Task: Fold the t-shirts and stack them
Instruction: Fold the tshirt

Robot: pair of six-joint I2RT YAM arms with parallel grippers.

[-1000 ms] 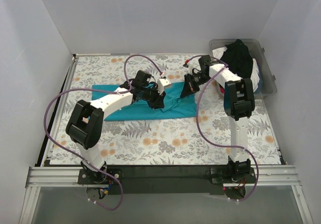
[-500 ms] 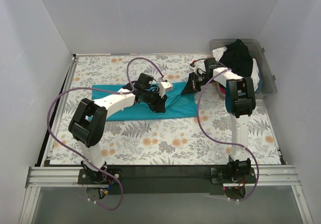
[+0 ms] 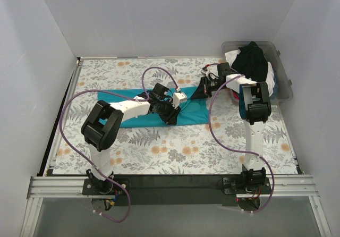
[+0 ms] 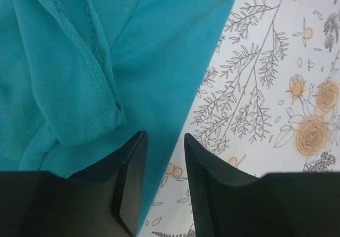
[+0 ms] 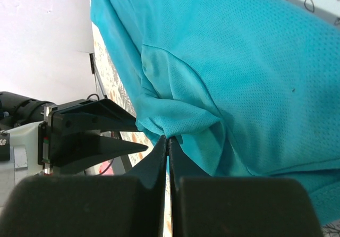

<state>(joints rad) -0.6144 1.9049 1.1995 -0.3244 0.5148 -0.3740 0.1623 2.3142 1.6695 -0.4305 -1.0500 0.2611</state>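
A teal t-shirt [image 3: 194, 112] lies stretched across the middle of the floral tablecloth [image 3: 175, 146]. My left gripper [image 3: 172, 115] is low over its front edge. In the left wrist view that gripper [image 4: 163, 138] stands open, the teal t-shirt [image 4: 79, 61] ending just under the gap and nothing pinched. My right gripper [image 3: 197, 92] is at the shirt's right end. In the right wrist view it [image 5: 169, 137] is shut on a bunched fold of the teal t-shirt [image 5: 255, 61]. The left gripper's fingers [image 5: 101, 117] show close beside that fold.
A clear plastic bin [image 3: 287, 83] stands at the back right, holding a black t-shirt [image 3: 252, 61] draped over whitish cloth [image 3: 270, 77], with pink cloth [image 3: 234, 94] at its near side. White walls close in the table on three sides.
My left gripper has come down toward the teal shirt and its jaws have parted. The right gripper has drawn back a little, still pinching the cloth.
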